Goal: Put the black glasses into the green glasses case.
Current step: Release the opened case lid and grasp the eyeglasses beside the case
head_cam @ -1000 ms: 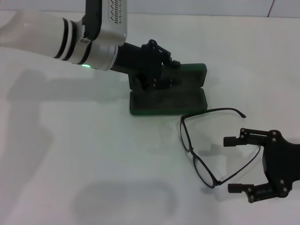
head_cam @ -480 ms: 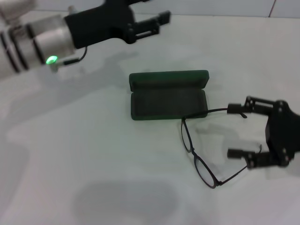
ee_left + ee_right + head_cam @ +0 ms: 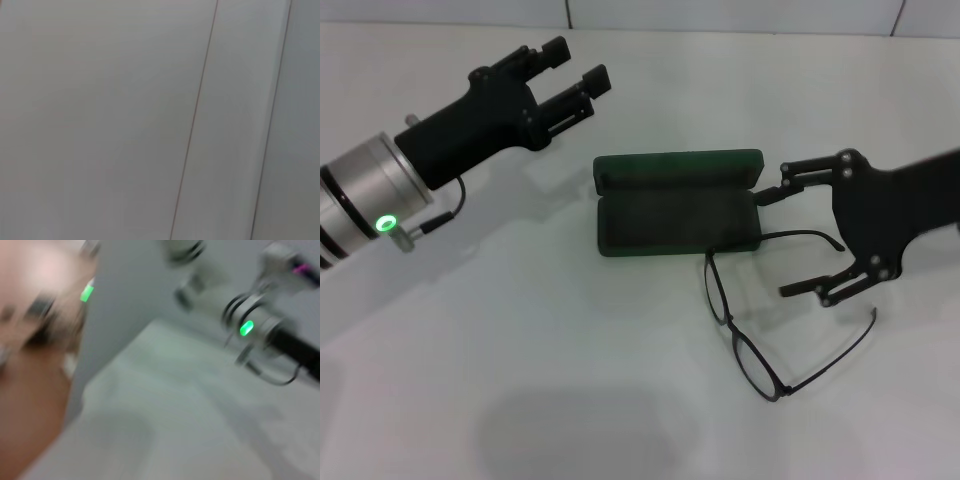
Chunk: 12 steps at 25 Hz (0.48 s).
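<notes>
Up front, from the head view, the green glasses case (image 3: 678,202) lay open on the white counter (image 3: 520,380), its lid folded back on the far side and its dark lined tray holding nothing. Its long axis ran left to right across the counter. The black glasses (image 3: 770,310) lay on the counter just beside the case's near right corner, outside it, with their temple arms unfolded. The lens front ran from near the case toward the robot and to the right; both temples reached out to the right, the farther one ending well to the right of the case. The right claw (image 3: 790,242) hung over the temples, its two fingers spread wide, one fingertip (image 3: 770,194) by the case's right end and the other above the gap between the temples; it held nothing. The left claw (image 3: 572,67) was raised off to the left and beyond the case, well apart from it, fingers parted wide and empty. A pale wall met the counter at the far edge.

From the left wrist view, only a plain grey panelled surface with thin seams showed.

From the right wrist view, all was blurred: pale counter, a green light (image 3: 245,328) on a distant arm.
</notes>
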Available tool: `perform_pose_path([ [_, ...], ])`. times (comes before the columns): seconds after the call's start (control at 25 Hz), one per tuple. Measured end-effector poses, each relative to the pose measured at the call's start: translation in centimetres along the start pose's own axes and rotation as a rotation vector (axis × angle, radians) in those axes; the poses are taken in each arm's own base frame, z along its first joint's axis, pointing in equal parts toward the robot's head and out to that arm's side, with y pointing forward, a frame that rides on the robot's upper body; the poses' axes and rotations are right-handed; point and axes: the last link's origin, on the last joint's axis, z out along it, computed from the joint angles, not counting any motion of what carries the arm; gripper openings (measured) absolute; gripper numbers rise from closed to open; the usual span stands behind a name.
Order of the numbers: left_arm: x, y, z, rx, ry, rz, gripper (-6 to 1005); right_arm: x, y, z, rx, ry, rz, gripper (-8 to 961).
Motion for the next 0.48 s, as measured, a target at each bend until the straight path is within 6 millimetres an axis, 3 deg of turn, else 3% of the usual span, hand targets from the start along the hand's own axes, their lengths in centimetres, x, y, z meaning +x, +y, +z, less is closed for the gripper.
perform_pose_path([
  [0.24, -1.0, 0.8, -0.5, 0.001, 0.017, 0.005, 709, -3.3, -3.1, 0.4, -0.146, 0.227, -0.294, 854],
  [0.48, -1.1, 1.1, -0.4, 0.019, 0.049, 0.008, 708, -4.6, -3.1, 3.2, -0.281, 0.361, -0.539, 810],
])
